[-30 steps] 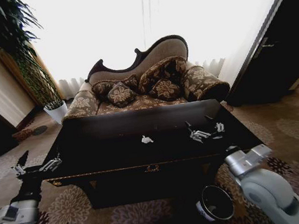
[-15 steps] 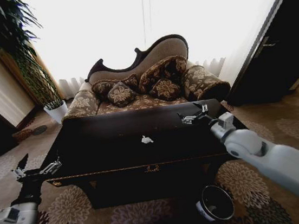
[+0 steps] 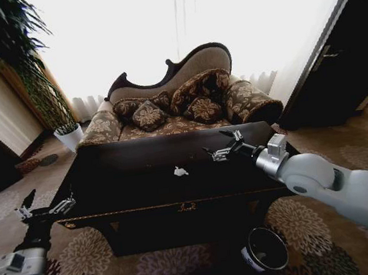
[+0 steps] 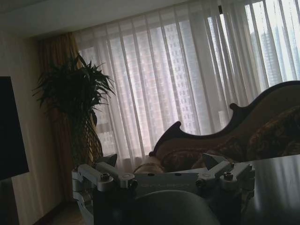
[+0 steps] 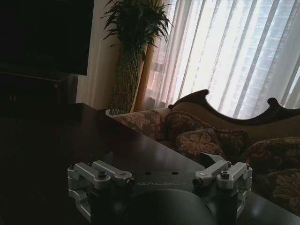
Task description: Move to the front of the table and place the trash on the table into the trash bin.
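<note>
The glossy black table (image 3: 123, 185) with gold trim stands in front of me, before a patterned sofa. One small white paper bit of trash (image 3: 181, 171) lies near the middle of its top. My right gripper (image 3: 216, 144) hovers open over the table's right half, a little right of and behind the paper bit, with nothing between its fingers. My left gripper (image 3: 45, 207) hangs open and empty off the table's front left corner. The trash bin (image 3: 265, 249), a small round black bucket, sits on the carpet below the table's front right. The right wrist view looks across the dark table top (image 5: 47, 154).
A patterned sofa (image 3: 180, 104) stands right behind the table. A tall plant in a white pot (image 3: 70, 137) is at the back left. A dark door (image 3: 343, 64) fills the right side. Patterned carpet surrounds the table.
My right arm has swung from the table's front right edge up and leftward over the table top, nearer the paper bit. The left arm and the paper bit have not moved.
</note>
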Controlling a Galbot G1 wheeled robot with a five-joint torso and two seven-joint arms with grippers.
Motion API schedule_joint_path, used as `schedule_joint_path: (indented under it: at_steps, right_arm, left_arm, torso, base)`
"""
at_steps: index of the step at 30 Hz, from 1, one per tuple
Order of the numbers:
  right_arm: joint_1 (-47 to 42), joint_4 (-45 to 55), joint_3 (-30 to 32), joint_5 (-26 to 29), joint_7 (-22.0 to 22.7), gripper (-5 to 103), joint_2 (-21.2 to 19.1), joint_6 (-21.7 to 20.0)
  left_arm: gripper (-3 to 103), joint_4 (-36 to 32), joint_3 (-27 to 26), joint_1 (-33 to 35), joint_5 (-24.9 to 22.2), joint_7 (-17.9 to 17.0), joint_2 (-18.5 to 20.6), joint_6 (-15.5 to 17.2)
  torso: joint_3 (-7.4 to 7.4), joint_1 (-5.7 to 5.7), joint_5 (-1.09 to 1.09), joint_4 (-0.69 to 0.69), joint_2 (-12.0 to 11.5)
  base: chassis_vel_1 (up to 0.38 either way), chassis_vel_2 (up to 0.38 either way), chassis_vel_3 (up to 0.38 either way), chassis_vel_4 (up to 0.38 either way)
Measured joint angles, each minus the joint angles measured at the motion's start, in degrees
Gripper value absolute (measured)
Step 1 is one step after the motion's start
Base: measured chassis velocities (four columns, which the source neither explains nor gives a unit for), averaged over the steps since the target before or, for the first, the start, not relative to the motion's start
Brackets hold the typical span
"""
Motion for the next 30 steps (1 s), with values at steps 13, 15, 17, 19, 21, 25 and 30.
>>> schedule_joint_path:
  at_steps: [13, 15, 17, 19, 21, 25, 30]
  right_arm:
    - [8.52, -0.61, -16.60, -5.29, 5.02, 100, 5.26, -0.77]
    - [8.92, -1.10, -17.36, -5.29, 5.61, 100, 6.10, -1.04]
    - [8.79, -2.02, -18.21, -5.82, 6.18, 100, 8.18, -1.52]
    - [8.05, -2.57, -18.84, -7.32, 6.19, 100, 9.93, -1.87]
    - [8.16, -2.89, -19.65, -7.97, 6.19, 100, 10.66, -1.93]
    - [12.99, -5.19, -26.19, -8.93, 6.32, 100, 13.23, -2.27]
    - [22.68, -8.42, -34.91, -7.87, 7.17, 100, 16.70, -2.93]
  left_arm:
    - [100, -0.43, 0.02, 0.35, 0.73, 0.02, -0.82, -0.29]
    - [100, -0.37, 0.02, 0.33, 0.82, 0.02, -0.89, -0.29]
    - [100, -0.15, 0.06, 0.28, 1.03, 0.02, -1.10, -0.29]
    - [100, 0.14, 0.09, 0.23, 1.28, 0.03, -1.17, -0.29]
    - [100, 0.30, 0.09, 0.19, 1.38, 0.02, -1.17, -0.29]
    - [100, 0.76, -0.03, 0.14, 1.74, 0.05, -1.46, -0.25]
    - [100, 0.91, -0.38, 0.35, 1.97, 0.09, -2.01, -0.31]
  torso:
    - [0.00, -0.01, -0.01, 0.01, 0.01]
    - [0.00, 0.00, -0.01, 0.01, 0.01]
    - [0.00, 0.00, 0.01, 0.01, 0.01]
    - [0.01, 0.00, 0.00, 0.00, 0.01]
    - [0.00, 0.00, 0.00, -0.01, 0.01]
    - [0.00, -0.01, -0.01, -0.01, 0.01]
    - [0.01, 0.00, -0.01, 0.00, 0.01]
  base:
    - [0.000, 0.000, 0.000, 0.000]
    - [0.000, 0.000, 0.000, 0.000]
    - [0.000, 0.000, 0.000, 0.000]
    - [0.000, 0.000, 0.000, 0.000]
    - [0.000, 0.000, 0.000, 0.000]
    - [0.000, 0.000, 0.000, 0.000]
    - [0.000, 0.000, 0.000, 0.000]
